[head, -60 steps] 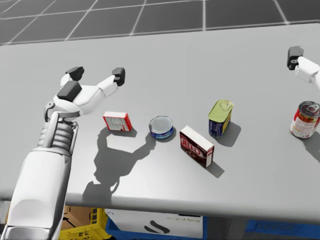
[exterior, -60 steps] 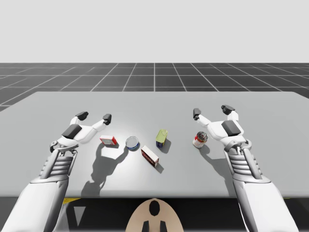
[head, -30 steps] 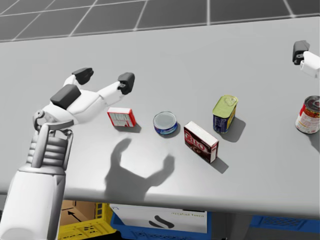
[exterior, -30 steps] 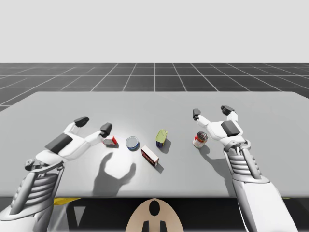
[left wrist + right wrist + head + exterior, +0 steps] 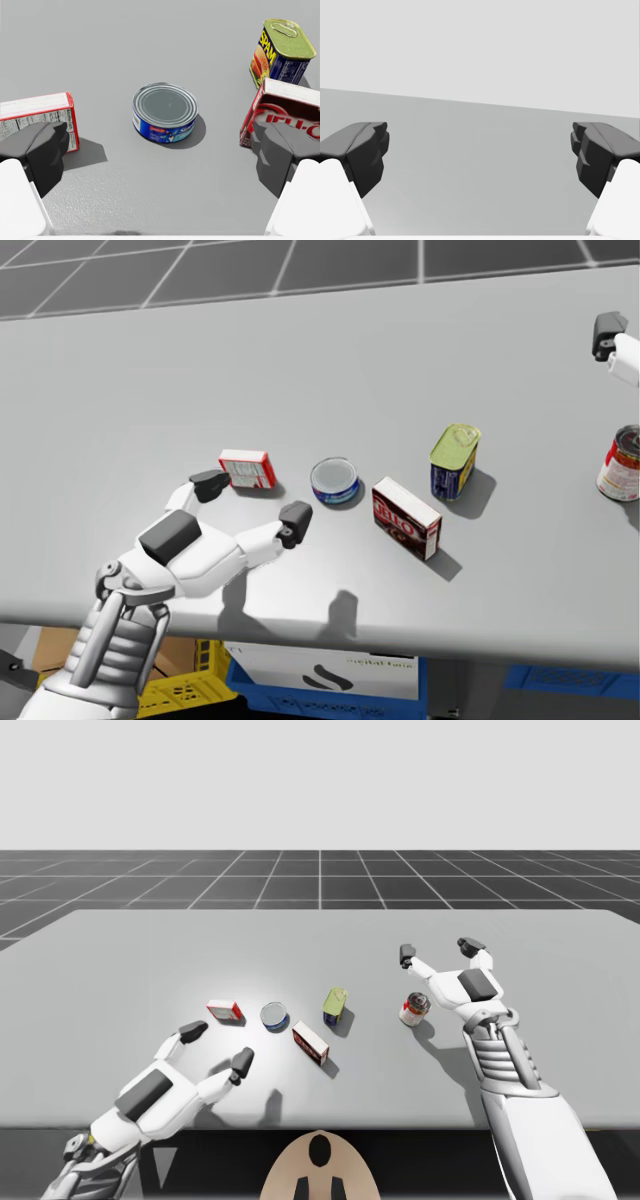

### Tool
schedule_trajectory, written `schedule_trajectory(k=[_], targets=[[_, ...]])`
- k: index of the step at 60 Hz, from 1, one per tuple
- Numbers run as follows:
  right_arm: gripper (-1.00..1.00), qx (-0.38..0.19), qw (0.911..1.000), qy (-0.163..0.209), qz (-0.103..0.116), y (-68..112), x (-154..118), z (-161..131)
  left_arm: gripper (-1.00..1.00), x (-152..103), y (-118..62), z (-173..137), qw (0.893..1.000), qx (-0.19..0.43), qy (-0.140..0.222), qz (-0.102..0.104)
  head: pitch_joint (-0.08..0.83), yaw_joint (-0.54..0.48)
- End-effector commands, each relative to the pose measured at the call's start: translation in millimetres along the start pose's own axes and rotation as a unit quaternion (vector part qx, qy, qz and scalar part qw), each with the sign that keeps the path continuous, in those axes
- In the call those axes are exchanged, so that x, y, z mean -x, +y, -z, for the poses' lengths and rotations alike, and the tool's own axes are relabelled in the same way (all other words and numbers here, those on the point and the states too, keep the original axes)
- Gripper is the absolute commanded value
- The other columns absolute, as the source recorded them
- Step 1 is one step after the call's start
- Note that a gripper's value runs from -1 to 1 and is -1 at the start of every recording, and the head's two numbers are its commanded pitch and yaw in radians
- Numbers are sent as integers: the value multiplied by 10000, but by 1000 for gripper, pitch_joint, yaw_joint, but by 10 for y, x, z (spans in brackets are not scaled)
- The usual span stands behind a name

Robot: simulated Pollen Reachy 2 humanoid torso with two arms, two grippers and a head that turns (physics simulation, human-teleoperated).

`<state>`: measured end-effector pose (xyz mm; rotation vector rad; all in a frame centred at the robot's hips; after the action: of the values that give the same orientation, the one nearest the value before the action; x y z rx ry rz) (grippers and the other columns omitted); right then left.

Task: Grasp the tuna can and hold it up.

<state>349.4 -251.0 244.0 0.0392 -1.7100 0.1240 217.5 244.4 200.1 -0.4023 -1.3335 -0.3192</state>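
Two wide, empty fingers (image 5: pixel 42 150) of my left gripper (image 5: pixel 160 152) face the tuna can (image 5: pixel 165 112), ahead on the worktop (image 5: pixel 150 40) between a white-and-red box (image 5: pixel 37 117) and a dark red box (image 5: pixel 285 115); advance low and centred, clipping neither.

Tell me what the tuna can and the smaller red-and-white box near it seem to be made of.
Tuna can: likely metal, judging by the dull grey ringed lid; blue printed wrap around its side. Smaller red-and-white box: probably cardboard, matte, with flat printed faces and sharp edges.
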Motion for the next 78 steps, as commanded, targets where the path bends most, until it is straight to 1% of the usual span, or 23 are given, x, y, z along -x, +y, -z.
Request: schedule_trajectory(k=[1,2,6,9,10,12,17,25,31,33,39,45,48,51,54,61,67,76,77,78], targets=[[-1000,0,10000,-10,2,-2,-3,0,-1000,278,-59,111,9997,58,254,-31,689,217],[-1000,-1,10000,-11,1,-2,-4,0,-1000,296,-62,141,9996,58,276,-30,690,217],[-1000,-6,10000,-21,-7,-3,-8,0,-1000,328,-71,255,9994,10,308,142,690,217],[-1000,-5,10000,-25,-10,-4,-9,1,-1000,329,-83,305,9993,7,306,198,690,217],[-1000,-5,10000,-26,-10,-5,-8,2,-1000,331,-93,357,9991,16,331,262,691,217],[-1000,-5,10000,-26,-12,-4,-9,1,-1000,331,-100,393,9989,54,383,259,691,218],[-1000,-7,10000,-23,-17,-5,-9,-2,-1000,331,-134,560,9980,92,524,341,693,216],[-1000,-2,10000,-27,-15,-5,-12,-5,-1000,301,-174,732,9971,127,624,410,695,214],[-1000,4,10000,-29,-14,-6,-12,-7,-1000,286,-203,877,9957,119,727,557,696,212],[-1000,4,10000,-30,-15,-6,-12,-7,-1000,283,-203,904,9956,96,743,567,697,213],[-1000,6,10000,-29,-16,-6,-13,-6,-1000,267,-188,1016,9949,69,831,574,699,209],[-1000,8,10000,-29,-13,-8,-14,-7,-1000,261,-166,1107,9946,58,917,473,703,207],[-1000,6,10000,-30,-13,-8,-14,-7,-1000,256,-163,1145,9944,36,938,486,704,206],[-1000,5,10000,-28,-14,-8,-13,-6,-1000,246,-159,1190,9941,40,988,450,704,205],[-1000,5,10000,-27,-13,-8,-12,-7,-1000,242,-152,1228,9938,14,1001,473,705,205],[-1000,6,10000,-30,-14,-9,-14,-6,-1000,256,-128,1326,9929,8,1124,376,707,203],[-1000,7,10000,-33,-12,-11,-16,-5,-1000,277,-119,1374,9923,13,1201,315,710,199],[-1000,9,10000,-40,-17,-9,-17,-4,-1000,308,-134,1376,9917,44,1243,333,709,198],[-1000,10,10000,-40,-18,-9,-17,-4,-970,314,-137,1371,9916,53,1248,339,709,198],[-1000,10,10000,-41,-19,-10,-17,-4,-892,320,-140,1366,9916,50,1246,355,709,198]])
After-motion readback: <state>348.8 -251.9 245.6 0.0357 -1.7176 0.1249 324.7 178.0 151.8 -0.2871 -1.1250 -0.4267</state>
